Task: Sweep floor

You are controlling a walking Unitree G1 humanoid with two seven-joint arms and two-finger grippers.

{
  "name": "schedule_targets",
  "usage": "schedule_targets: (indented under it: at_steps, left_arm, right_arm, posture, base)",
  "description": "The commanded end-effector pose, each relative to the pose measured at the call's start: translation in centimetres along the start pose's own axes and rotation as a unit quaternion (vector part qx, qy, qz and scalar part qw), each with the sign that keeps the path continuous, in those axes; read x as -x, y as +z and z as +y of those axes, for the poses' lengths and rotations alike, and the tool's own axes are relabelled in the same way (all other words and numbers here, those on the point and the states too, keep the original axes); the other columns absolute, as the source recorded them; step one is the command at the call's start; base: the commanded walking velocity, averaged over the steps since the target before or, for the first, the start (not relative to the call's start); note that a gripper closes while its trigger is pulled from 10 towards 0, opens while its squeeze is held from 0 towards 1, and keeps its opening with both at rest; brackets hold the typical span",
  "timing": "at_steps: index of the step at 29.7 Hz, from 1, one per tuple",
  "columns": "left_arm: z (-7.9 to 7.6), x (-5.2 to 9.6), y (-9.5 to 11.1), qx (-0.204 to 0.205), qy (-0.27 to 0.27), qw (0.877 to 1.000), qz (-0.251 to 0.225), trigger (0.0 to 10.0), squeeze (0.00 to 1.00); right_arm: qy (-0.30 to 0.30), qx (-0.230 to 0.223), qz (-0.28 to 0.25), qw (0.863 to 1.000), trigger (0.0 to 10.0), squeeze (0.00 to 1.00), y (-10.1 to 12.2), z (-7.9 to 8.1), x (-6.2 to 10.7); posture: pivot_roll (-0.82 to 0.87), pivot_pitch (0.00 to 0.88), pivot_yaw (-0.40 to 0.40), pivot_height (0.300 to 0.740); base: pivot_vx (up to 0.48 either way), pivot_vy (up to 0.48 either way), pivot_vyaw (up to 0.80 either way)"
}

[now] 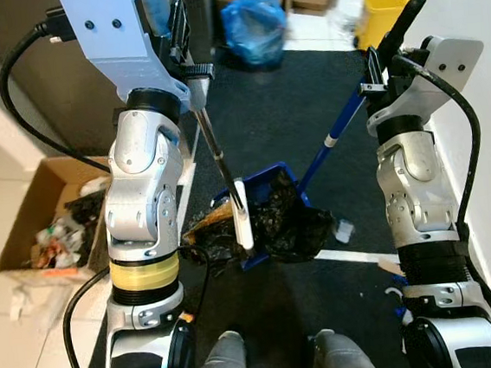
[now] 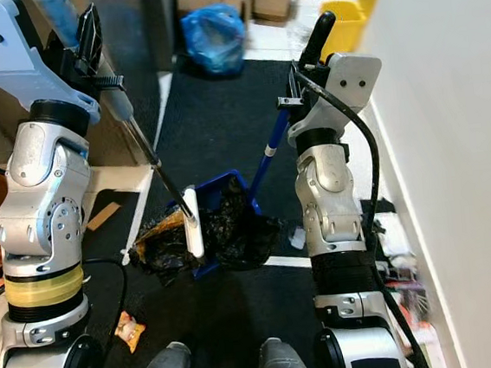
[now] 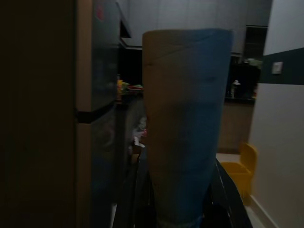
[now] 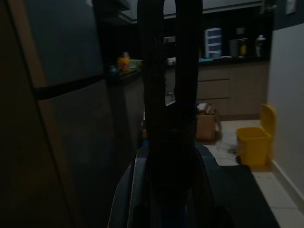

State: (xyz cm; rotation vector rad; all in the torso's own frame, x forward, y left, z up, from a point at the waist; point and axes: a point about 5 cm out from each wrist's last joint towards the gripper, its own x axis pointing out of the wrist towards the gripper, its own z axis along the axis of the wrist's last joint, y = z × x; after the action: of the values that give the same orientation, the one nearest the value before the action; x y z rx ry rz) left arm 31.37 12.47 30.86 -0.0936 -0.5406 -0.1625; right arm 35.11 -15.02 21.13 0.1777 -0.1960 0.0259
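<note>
The blue dustpan sits on the dark floor mat directly ahead of the robot's feet, between the two arms. It holds a crumpled black plastic bag that spills over its rim, with a brownish wrapper lying against its left edge. The dustpan's long blue handle rises at a tilt to the right gripper, whose black fingers are closed around the black grip at the top.

The left gripper is clamped on the upper end of the broom handle, a thin dark rod that slopes down to a white fitting at the dustpan mouth. The broom head itself is hard to make out against the bag.

An open cardboard box of mixed litter stands on pale tiles to the left of the mat. A blue rubbish bag and a yellow bin stand at the mat's far end. A white wall runs close along the right arm. A small snack packet lies on the mat near the left foot. Open mat extends beyond the dustpan.
</note>
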Motion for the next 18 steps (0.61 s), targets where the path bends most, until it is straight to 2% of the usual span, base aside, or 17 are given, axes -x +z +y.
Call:
schedule_targets:
  at_steps: [1,18]
  left_arm:
    - [-0.11,0.19,0.3,0.0,-0.004,1.0,-0.008,10.0,0.0]
    - [-0.17,0.2,-0.05,-0.001,-0.003,1.0,0.002,10.0,0.0]
  right_arm:
    - [0.005,-0.008,-0.032,0.999,10.0,0.0,1.34,0.33,-0.15]
    - [0.003,-0.008,-0.028,1.0,10.0,0.0,1.17,0.23,-0.09]
  posture:
    - [0.14,0.088,-0.039,0.74]
    - [0.14,0.092,-0.038,0.74]
  base:
    - [0.0,0.0,0.8]
    - [0.0,0.0,0.8]
